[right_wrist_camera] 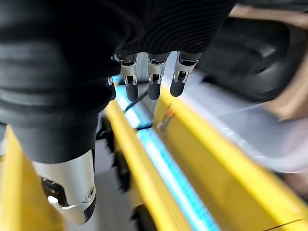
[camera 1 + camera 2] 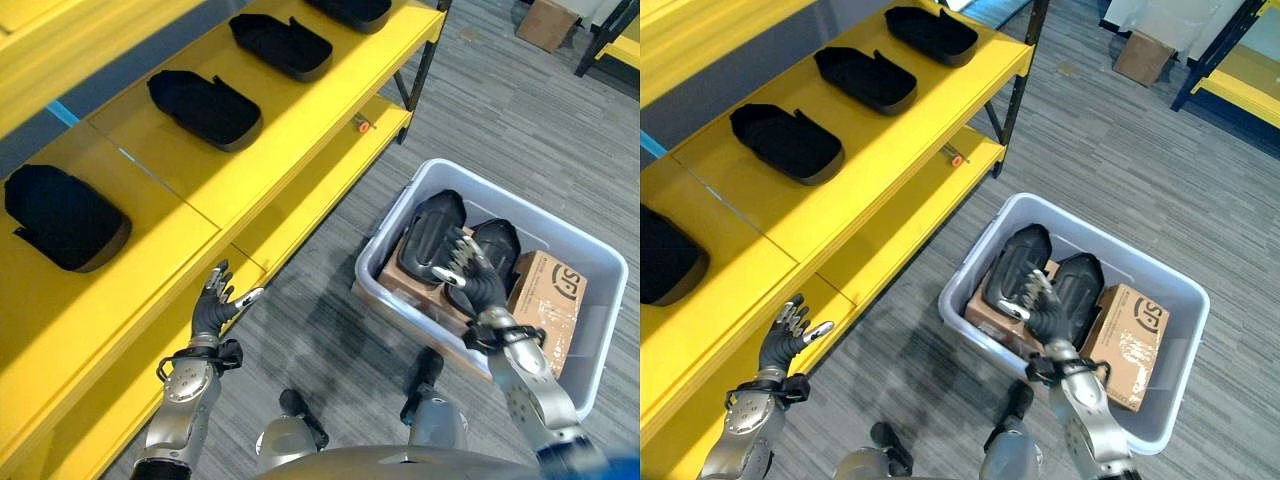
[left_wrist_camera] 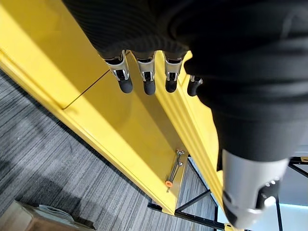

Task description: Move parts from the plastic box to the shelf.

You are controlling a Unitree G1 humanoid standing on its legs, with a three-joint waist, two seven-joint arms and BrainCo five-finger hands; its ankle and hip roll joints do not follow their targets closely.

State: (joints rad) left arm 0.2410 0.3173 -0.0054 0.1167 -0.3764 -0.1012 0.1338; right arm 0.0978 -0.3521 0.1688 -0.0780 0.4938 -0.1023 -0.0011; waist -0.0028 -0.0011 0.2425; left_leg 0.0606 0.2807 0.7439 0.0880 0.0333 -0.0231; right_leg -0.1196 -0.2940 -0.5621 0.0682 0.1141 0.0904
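Two black parts are what I have left to lift: the nearer-the-shelf part [image 2: 1017, 262] and its neighbour part [image 2: 1078, 285] lie side by side on cardboard boxes [image 2: 1132, 340] inside the plastic box [image 2: 1185, 300], which stands on the floor beside the yellow shelf [image 2: 890, 160]. Four parts already sit in a row on the upper shelf board, for instance one in the middle of the row [image 2: 205, 108].

My right hand [image 2: 1045, 305] hovers over the parts in the box, fingers straight and loosely spread, holding nothing; whether the fingertips touch the black surface I cannot tell. To do this pick well, I judge I should settle on one part, lower the palm along its long axis, and close fingers and thumb across its narrower width so it does not swing when lifted. The part's rounded, smooth shell looks likely to slip from a shallow pinch, so I would want a deep wrap before raising it clear of the box wall.

My left hand [image 2: 218, 305] is moving past the front edge of the lower shelf board, fingers extended and relaxed, empty.
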